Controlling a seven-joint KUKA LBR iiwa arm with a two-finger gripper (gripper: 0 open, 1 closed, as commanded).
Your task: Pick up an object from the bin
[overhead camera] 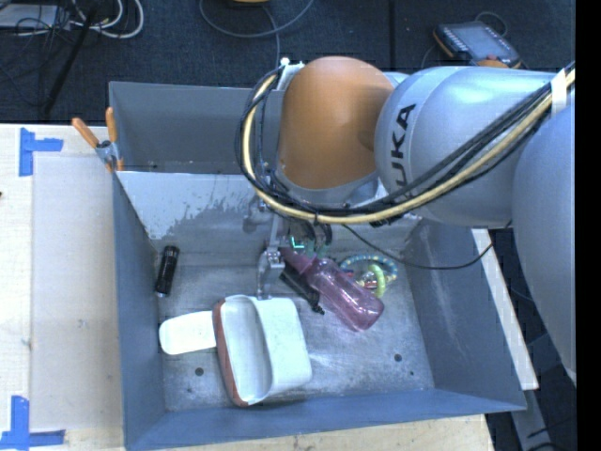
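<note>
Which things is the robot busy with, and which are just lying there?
Busy with: the tool; the pink see-through bottle right beside it, mid-bin.

Just lying there: white tub with a brown rim; flat white piece beside it; small black stick at the left; colourful ring behind the bottle.

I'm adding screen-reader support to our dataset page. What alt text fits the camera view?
The arm's gripper hangs low at the middle of a grey bin, beside a pink translucent bottle. Nearer the viewer lie a white tray and a white flat piece; a small black cylinder lies to the left.
</note>
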